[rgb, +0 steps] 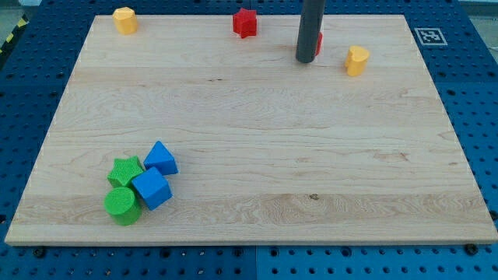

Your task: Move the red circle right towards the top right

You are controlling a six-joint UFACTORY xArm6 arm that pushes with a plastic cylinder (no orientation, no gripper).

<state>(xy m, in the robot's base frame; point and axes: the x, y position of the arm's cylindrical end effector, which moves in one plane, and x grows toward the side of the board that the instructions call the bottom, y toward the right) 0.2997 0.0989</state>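
The red circle (320,43) is almost wholly hidden behind my rod near the view's top, right of centre; only a thin red sliver shows at the rod's right side. My tip (306,60) rests on the board just in front of it, at its lower left; whether they touch cannot be told. A red star-shaped block (245,22) stands to the left at the top edge. A yellow block (357,60) stands to the right of my tip, a short gap away.
A yellow hexagon-like block (124,19) sits at the top left. At the bottom left lies a cluster: a blue triangular block (161,158), a blue cube (152,189), a green star (126,171) and a green cylinder (122,205). The wooden board (311,155) ends at blue pegboard.
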